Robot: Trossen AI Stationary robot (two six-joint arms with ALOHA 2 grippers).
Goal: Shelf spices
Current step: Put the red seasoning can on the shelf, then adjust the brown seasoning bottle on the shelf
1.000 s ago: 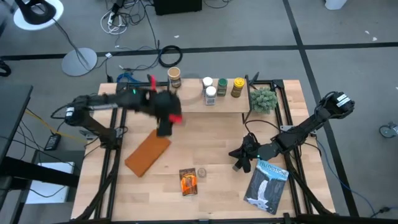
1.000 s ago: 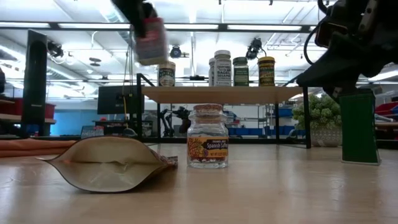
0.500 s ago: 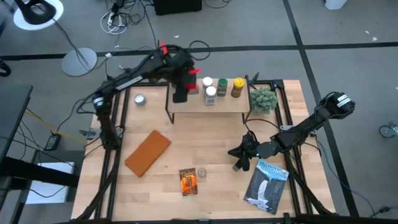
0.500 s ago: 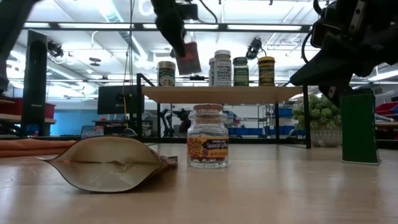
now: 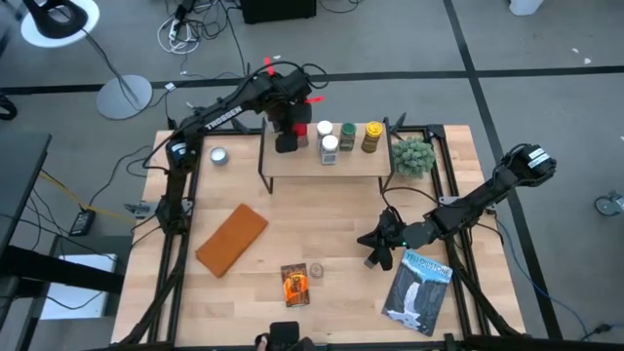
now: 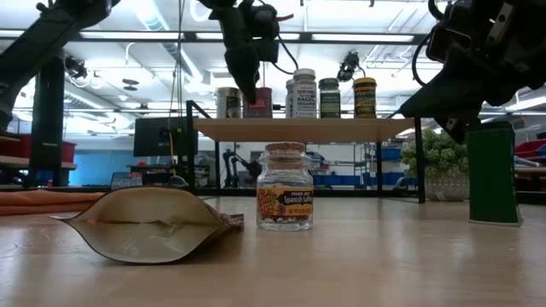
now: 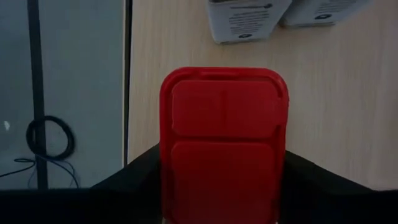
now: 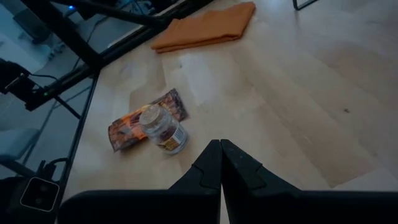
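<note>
Left gripper (image 5: 287, 125) releases red tin (image 7: 222, 140), upright on shelf (image 5: 327, 166) beside jars; my right gripper (image 5: 375, 252) pressed together, idle over surface.

Odds and ends on the worktop (image 5: 322, 224)

A brown slab (image 5: 232, 240) lies left of centre; beyond it a small silver tin (image 5: 218, 155), far right a small plant (image 5: 413, 156), and a booklet (image 5: 419, 292).

The left arm is reaching far forward across the desk, its left gripper (image 5: 286, 132) pointing down with both fingers (image 7: 134, 168) opening around a red tin (image 7: 222, 143) on the shelf. The right arm is bending low over the desk's right side, its right gripper (image 8: 221, 163) hanging with fingers pressed together.
</note>
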